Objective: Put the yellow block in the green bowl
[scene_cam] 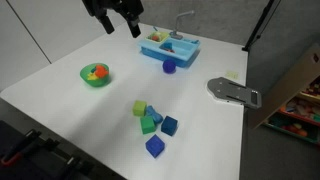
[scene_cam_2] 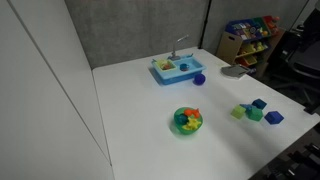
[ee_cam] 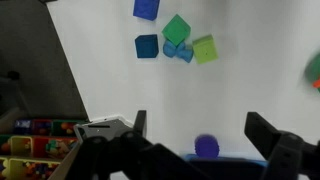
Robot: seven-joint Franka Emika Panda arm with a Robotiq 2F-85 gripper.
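The yellow block (scene_cam: pixel 140 107) is a pale lime cube at the edge of a cluster of cubes near the table's front; it also shows in the other exterior view (scene_cam_2: pixel 239 112) and in the wrist view (ee_cam: pixel 204 49). The green bowl (scene_cam: pixel 96 74) stands apart from the cluster with small coloured things inside, and also shows in an exterior view (scene_cam_2: pixel 187 120) and at the wrist view's edge (ee_cam: pixel 314 68). My gripper (scene_cam: pixel 120 28) hangs open and empty high above the table's far side, far from block and bowl. In the wrist view its jaws (ee_cam: pixel 200 135) are spread wide.
A darker green cube (scene_cam: pixel 148 125) and blue cubes (scene_cam: pixel 154 146) lie beside the yellow block. A light blue toy sink tray (scene_cam: pixel 168 47) stands at the back with a purple object (scene_cam: pixel 169 67) in front of it. A grey tool (scene_cam: pixel 232 92) lies by the table edge.
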